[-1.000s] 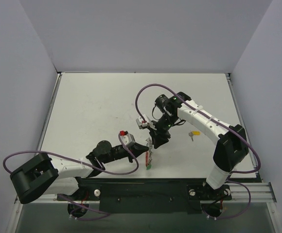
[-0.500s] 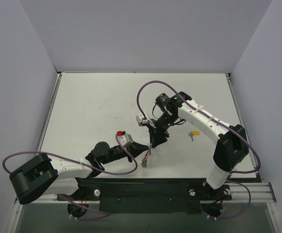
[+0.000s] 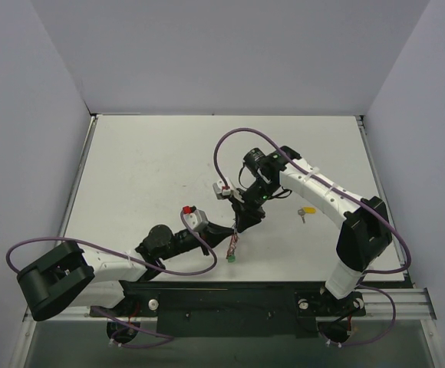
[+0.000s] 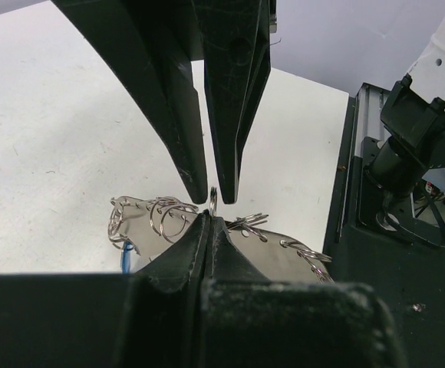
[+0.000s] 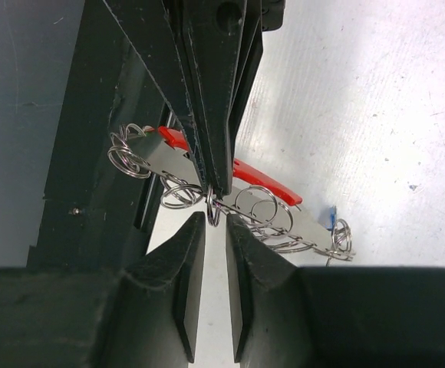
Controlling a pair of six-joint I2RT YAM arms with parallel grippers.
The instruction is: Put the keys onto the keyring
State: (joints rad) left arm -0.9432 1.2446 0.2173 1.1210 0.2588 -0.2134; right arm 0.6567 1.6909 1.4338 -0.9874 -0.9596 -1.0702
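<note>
Looks like the threading step, with nothing seen going onto a ring yet.

At left: gripping with the left fingers (image 4: 209, 230), pressed flat together on the keyring (image 5: 262, 176) and holding it clear of the counter (image 3: 146, 169), near the front middle. Reads as a flat strip, part glossy red and part mirror-bright metal, hung along its length with several thin wire split rings, coiled and springy-looking. Dangling below it in the overhead view, a green-capped key (image 3: 229, 259). Peeping from behind the strip, a blue scrap (image 5: 328, 216), probably another plastic cap.

At centre: one small ring (image 5: 211, 205), seen edge-on, just off the tips of the left fingers and lined up with the gap of the right fingers (image 3: 241, 222). Standing narrowly apart, those, one tip on either side of the wire, with no visible pinch; cannot tell whether touching.

Next, probably: close gently on that ring, then pry a coil open. Calls for fine alignment and a light squeeze, given thin, hard, slippery wire against smooth black tapered tips.

Further right: lying alone on the matt white counter, well apart from the bunch, a yellow-capped key (image 3: 307, 209) with a short silvery blade. Judged the next one to fetch.
</note>
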